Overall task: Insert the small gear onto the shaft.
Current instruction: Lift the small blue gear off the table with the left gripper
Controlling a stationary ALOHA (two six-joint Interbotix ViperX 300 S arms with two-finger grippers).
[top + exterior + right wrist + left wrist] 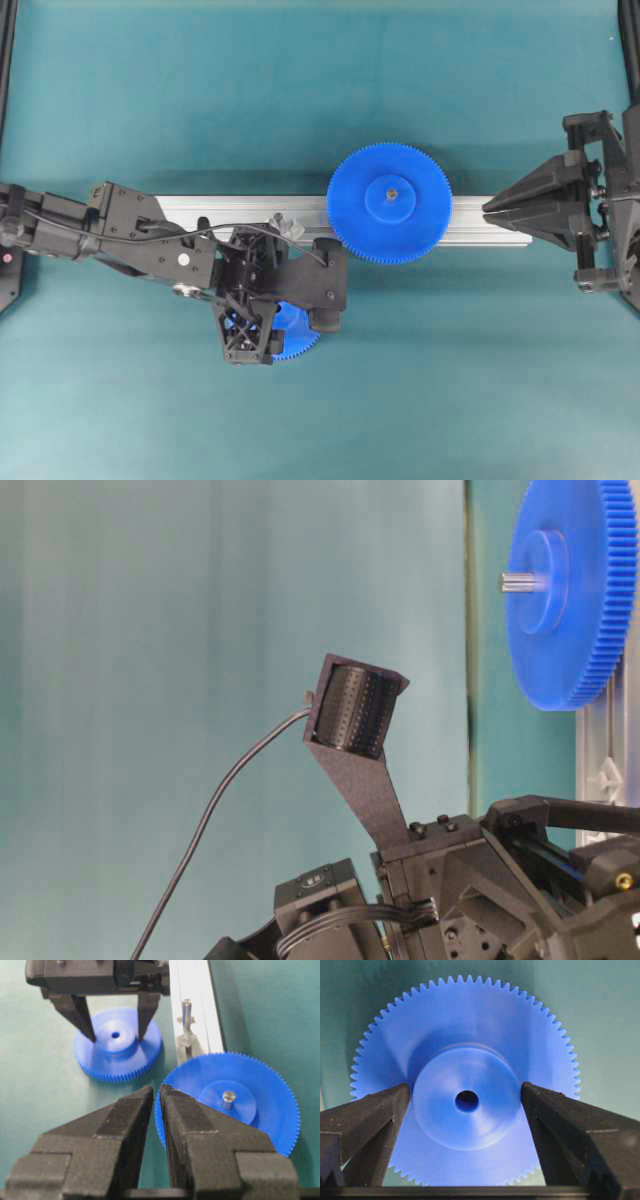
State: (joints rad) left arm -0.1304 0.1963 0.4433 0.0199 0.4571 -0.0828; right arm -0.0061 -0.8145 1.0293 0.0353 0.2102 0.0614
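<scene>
The small gear [465,1035], blue with a raised hub, lies flat on the teal table just in front of the rail; it also shows in the right wrist view [117,1047] and the overhead view [297,342]. My left gripper [465,1088] points straight down over it, fingers [85,1020] closed against both sides of the hub. The shaft [186,1012], a thin metal pin, stands upright and bare on the rail, also seen in the overhead view [287,226], just behind my left gripper [255,335]. My right gripper [156,1091] is shut and empty, at the rail's right end [488,208].
The wider blue gear [390,203] sits on its own pin on the grooved aluminium rail [200,207], right of the shaft; it also shows in the right wrist view [235,1105] and the table-level view [575,590]. Teal table surface [320,90] surrounds the rail.
</scene>
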